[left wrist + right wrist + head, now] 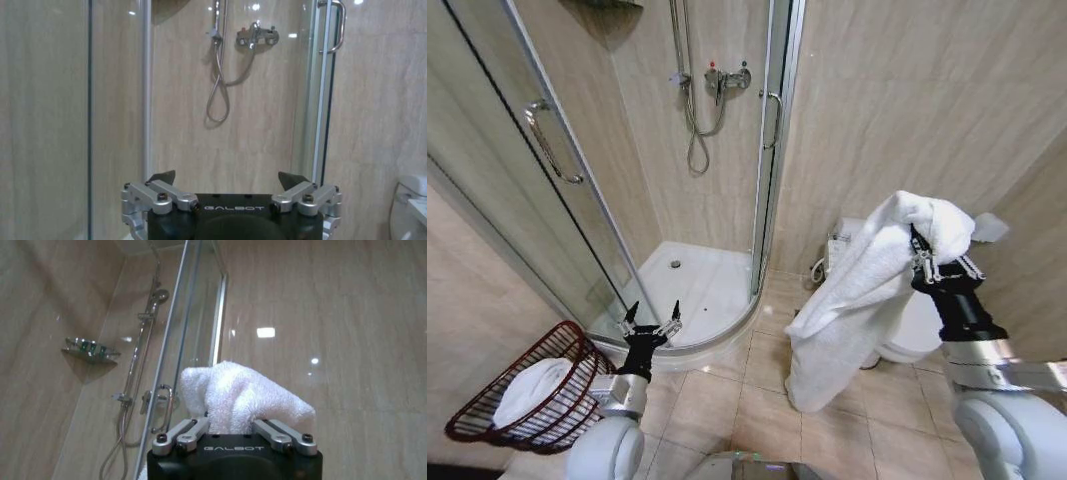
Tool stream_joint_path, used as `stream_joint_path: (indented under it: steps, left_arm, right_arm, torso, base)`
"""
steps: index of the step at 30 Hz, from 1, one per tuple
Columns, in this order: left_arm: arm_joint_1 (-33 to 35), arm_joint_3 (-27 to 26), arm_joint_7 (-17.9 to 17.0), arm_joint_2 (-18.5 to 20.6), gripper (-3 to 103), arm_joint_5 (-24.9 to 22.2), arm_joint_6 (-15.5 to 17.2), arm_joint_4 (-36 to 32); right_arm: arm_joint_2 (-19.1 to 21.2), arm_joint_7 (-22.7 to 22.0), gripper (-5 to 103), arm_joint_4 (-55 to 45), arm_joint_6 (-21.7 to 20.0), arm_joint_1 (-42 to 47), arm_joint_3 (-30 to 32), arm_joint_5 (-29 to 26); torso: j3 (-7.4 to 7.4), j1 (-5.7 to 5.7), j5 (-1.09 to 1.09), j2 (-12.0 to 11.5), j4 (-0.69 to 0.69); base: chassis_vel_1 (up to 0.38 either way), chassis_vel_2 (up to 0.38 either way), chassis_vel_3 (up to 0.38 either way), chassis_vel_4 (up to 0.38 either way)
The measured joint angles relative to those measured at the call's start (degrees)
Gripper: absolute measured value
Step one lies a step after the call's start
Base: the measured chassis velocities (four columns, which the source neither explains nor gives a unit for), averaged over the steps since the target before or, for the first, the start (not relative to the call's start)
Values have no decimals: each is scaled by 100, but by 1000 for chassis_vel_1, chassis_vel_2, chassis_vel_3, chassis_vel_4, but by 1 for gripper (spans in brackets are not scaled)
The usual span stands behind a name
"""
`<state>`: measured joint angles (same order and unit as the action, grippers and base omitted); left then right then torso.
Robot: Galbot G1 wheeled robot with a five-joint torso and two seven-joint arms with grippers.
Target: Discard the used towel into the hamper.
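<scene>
A small round dark reddish-brown open-weave wire hamper (487, 405) sits on the beige tiled floor (757, 395) at the robot's near left, tilted so its wide rim faces the robot. A folded white towel (532, 390) already lies inside it. The right claw (924, 262), raised at the right, is clamped on a second long white terry towel (852, 300), which drapes from it with its long axis running down and leftward, its lower end near the floor. A white toilet (917, 325) stands behind this towel. The left claw (649, 325) hovers wide open and empty just beside the hamper, before the curved glass shower enclosure (717, 150). Bare floor lies between towel and hamper
</scene>
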<state>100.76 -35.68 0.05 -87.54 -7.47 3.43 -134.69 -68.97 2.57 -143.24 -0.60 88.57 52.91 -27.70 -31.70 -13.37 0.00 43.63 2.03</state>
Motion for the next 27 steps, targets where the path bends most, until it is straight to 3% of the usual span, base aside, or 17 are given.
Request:
stream_joint_path:
  steps: [10,27]
  left_arm:
    - [-1,0,0,0,100,0,0,0]
    - [0,0,0,0,100,0,0,0]
  right_arm:
    - [237,-122,13,0,-75,-156,257,-465]
    - [350,-140,13,0,-85,-392,247,-492]
  torso:
    - [-149,-114,0,264,0]
    - [-374,-296,0,671,0]
  base:
    - [0,0,0,0]
    - [0,0,0,0]
